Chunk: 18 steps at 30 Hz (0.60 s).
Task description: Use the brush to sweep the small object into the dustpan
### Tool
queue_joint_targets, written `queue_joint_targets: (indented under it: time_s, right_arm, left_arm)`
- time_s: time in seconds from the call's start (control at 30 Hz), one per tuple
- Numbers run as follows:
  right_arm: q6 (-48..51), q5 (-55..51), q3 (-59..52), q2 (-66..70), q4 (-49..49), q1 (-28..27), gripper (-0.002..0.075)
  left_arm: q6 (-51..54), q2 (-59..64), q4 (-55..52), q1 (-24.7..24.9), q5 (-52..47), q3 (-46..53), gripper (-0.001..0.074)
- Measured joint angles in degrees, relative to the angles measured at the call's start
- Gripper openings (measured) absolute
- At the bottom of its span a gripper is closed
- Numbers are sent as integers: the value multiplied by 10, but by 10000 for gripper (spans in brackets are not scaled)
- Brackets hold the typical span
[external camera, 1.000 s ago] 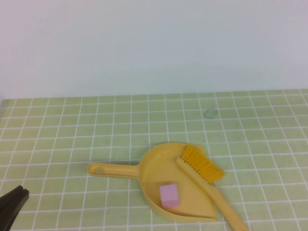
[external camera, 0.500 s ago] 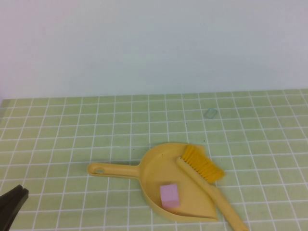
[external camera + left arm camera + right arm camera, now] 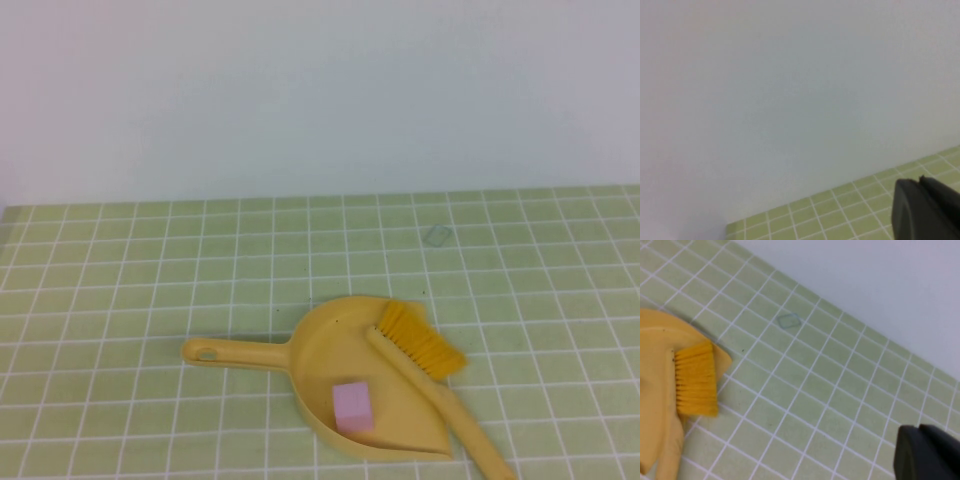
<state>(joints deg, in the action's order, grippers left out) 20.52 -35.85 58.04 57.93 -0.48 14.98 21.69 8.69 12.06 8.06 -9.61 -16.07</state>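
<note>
A yellow dustpan (image 3: 322,345) lies on the green tiled table, its handle pointing left. A small pink cube (image 3: 352,406) sits inside the pan near its raised front rim. A yellow brush (image 3: 424,343) lies across the pan's right side, bristles toward the back, handle toward the front right. The brush bristles (image 3: 696,385) and the dustpan's edge (image 3: 655,365) also show in the right wrist view. My left gripper (image 3: 921,185) is shut and empty, facing the back wall. My right gripper (image 3: 919,430) is shut and empty, off to the right of the brush. Neither gripper shows in the high view.
A small clear square piece (image 3: 436,235) lies on the table behind the dustpan; it also shows in the right wrist view (image 3: 789,320). A plain pale wall stands behind the tiled table.
My left gripper's tip, at the lower left of the high view before, has drawn back out of that view. Dustpan, cube and brush have not moved.
</note>
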Motion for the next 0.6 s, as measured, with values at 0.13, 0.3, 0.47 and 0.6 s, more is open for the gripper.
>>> queue_joint_targets:
  time_s: [0.13,0.3,0.47,0.6]
  right_arm:
    - [4,2,-5,-41,2,-13,0]
    - [0,83,-82,-145,54,-79,0]
    - [3,158,-208,-272,65,-134,0]
    - [9,164,-304,-350,60,-146,0]
  left_arm:
    - [-27,-27,0,-42,0,0,-2]
    - [-29,-45,1,-71,0,0,-2]
    - [-32,-46,1,-72,0,0,-2]
    - [-36,-46,1,-72,0,0,-2]
